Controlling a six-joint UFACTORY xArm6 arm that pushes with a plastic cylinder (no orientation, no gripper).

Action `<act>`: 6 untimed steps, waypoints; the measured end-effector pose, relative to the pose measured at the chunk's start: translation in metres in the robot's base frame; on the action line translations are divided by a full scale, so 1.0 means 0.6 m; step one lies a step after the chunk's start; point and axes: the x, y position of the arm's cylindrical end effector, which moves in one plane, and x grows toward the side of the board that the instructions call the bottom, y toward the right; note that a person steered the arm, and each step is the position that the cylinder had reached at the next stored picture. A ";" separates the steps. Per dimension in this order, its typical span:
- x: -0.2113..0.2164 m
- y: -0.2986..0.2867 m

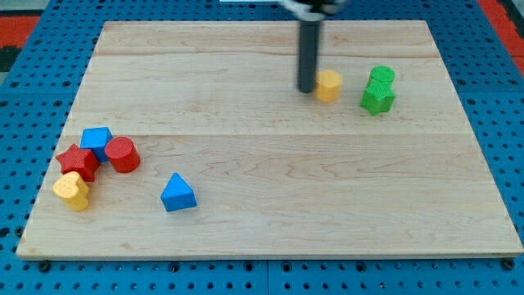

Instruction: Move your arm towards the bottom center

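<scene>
My dark rod comes down from the view's top, and my tip (306,89) rests on the wooden board (270,188) in the upper middle. A yellow block (329,84) sits just right of my tip, touching or nearly touching it. Further right are a green cylinder (381,76) and a green star-like block (377,98) close together. At the view's lower left lie a blue block (97,140), a red cylinder (122,154), a red star (78,160) and a yellow heart-like block (72,190). A blue triangle (178,193) lies alone right of that cluster.
The board lies on a blue perforated base (33,98) that surrounds it on all sides. The board's bottom edge (270,258) runs along the view's bottom.
</scene>
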 end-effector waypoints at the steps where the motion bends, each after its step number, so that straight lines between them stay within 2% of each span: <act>1: 0.019 -0.032; 2: 0.146 -0.080; 3: 0.283 -0.054; 4: 0.395 -0.176; 5: 0.441 -0.290; 6: 0.386 -0.316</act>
